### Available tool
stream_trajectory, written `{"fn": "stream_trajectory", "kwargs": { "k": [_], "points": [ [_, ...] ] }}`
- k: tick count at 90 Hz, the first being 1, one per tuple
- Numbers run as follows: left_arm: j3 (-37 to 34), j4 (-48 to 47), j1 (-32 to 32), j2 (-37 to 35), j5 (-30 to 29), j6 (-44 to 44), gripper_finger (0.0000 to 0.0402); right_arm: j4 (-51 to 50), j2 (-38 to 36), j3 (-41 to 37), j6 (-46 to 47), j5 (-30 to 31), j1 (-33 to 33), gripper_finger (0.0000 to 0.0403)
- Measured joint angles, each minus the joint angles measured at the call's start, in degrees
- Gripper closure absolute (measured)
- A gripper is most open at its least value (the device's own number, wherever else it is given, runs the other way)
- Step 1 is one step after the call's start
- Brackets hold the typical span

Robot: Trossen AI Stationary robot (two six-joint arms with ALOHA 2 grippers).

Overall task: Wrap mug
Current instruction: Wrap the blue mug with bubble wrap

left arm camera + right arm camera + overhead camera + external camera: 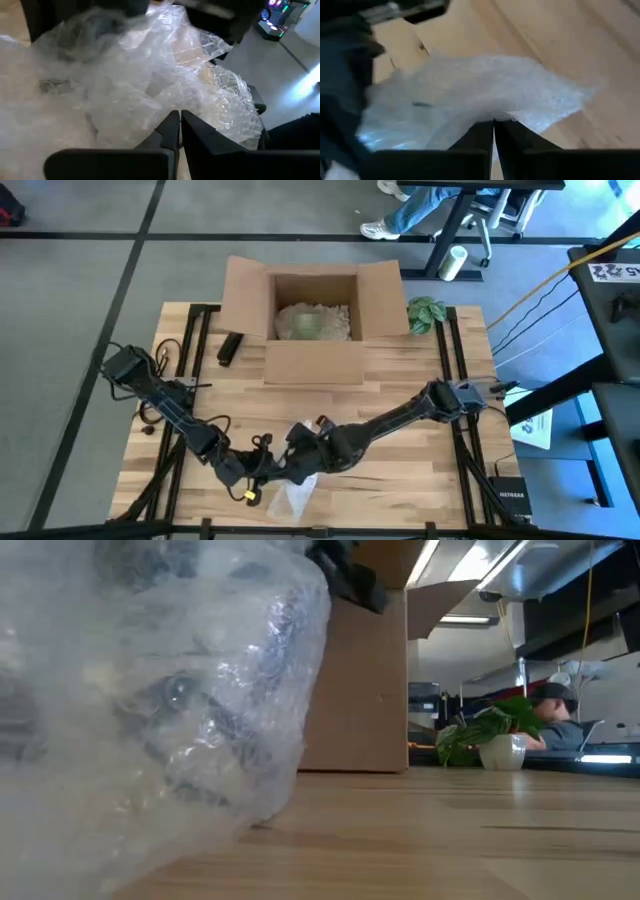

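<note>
A crumpled sheet of clear bubble wrap (298, 498) lies near the table's front edge and fills the left of the low view (170, 710). The mug does not show; dark shapes inside the wrap cannot be told apart. My left gripper (250, 476) and my right gripper (296, 460) meet over the wrap's far side, both shut on it. The wrap's lower part (230, 825) rests on the wooden table (420, 470). My left gripper pinches a bunched part of the bubble wrap (172, 107) between its two fingers; how many layers cannot be told. The wrap spreads out beyond the fingertips, slack and crumpled. My right gripper pinches the wrap at an edge (495, 116), right at the fingertips. The sheet fans out beyond them, and its far part (560, 95) lies on the table.
An open cardboard box (312, 320) stands at the table's far middle, with a wrapped bundle and packing paper inside. A small potted plant (427, 313) stands to the right of the box, and a black object (230, 347) lies to its left. Cables run along the left arm.
</note>
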Motion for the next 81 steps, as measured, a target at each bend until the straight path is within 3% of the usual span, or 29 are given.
{"fn": "stream_trajectory", "kwargs": {
  "k": [16,36,66,81],
  "points": [
    [0.0,-0.1,0.4,0.0,-0.1,0.1,0.0402,-0.6,-0.5,3.8,-0.6,1.7,1.9,0.0403],
    [0.0,0.2,0.9,0.0,0.3,0.0,0.0402,-0.9,-0.5,4.6,0.9,-7.3,2.3,0.0403],
    [0.0,0.6,1.6,0.0,0.5,-0.1,0.0402,-0.5,-0.2,4.5,4.1,-12.0,2.2,0.0403],
    [-0.2,4.1,2.0,-0.6,0.5,4.1,0.0402,0.0,1.7,4.6,5.2,-15.4,1.0,0.0403]
  ]
}}
